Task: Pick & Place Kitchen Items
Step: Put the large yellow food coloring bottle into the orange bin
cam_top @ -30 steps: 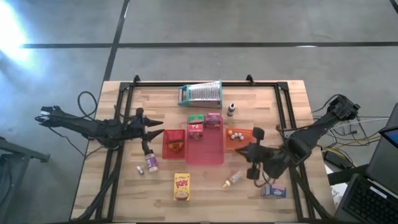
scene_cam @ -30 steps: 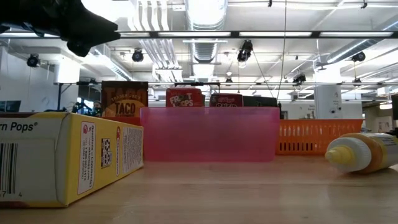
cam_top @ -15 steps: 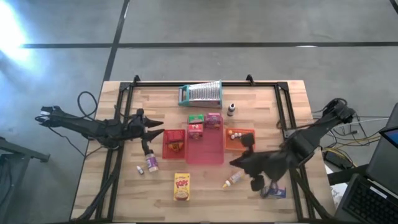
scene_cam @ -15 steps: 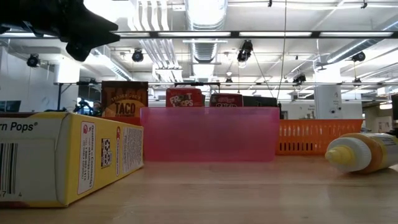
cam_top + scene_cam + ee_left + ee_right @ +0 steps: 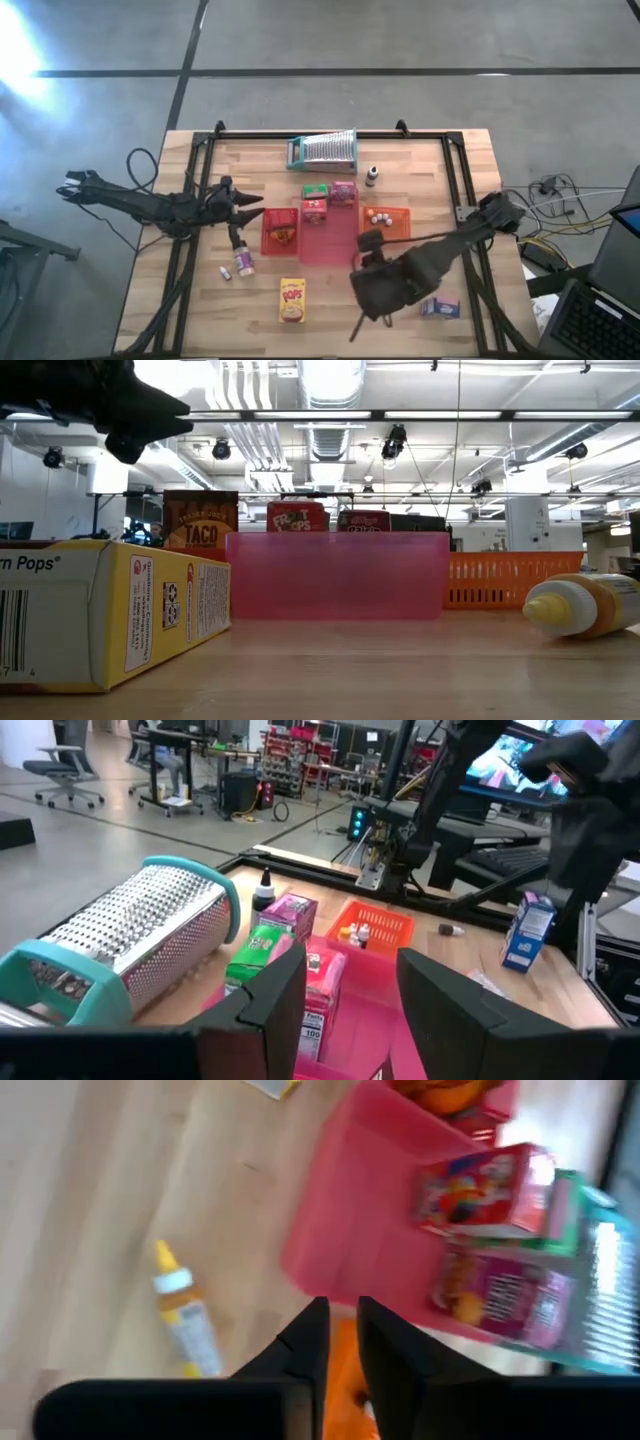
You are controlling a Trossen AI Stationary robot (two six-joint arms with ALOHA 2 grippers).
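A yellow Pops box (image 5: 291, 300) lies near the front edge. A yellow squeeze bottle (image 5: 185, 1320) lies on its side on the wood beside the pink tray (image 5: 330, 240). A blue box (image 5: 440, 308) lies at the front right, and a spice jar (image 5: 243, 262) stands at the left. Green (image 5: 316, 190), pink (image 5: 344, 192) and red (image 5: 316, 208) boxes stand at the pink tray's far end. My right gripper (image 5: 372, 290) hangs above the bottle's spot, tilted down, its fingers (image 5: 310, 1342) a narrow gap apart, holding nothing. My left gripper (image 5: 255, 212) hovers level, left of the red tray (image 5: 268, 240), open and empty.
An orange tray (image 5: 392, 215) with small jars sits right of the pink tray. A silver grater with a teal frame (image 5: 322, 150) lies at the back, a small dark bottle (image 5: 371, 176) near it. Black frame rails (image 5: 455, 170) run along the table's sides.
My right arm has swung from beside the orange tray toward the table's near edge and left, and now stands over the squeeze bottle. Its gripper has tipped downward and rolled on the way. The items on the table have not moved.
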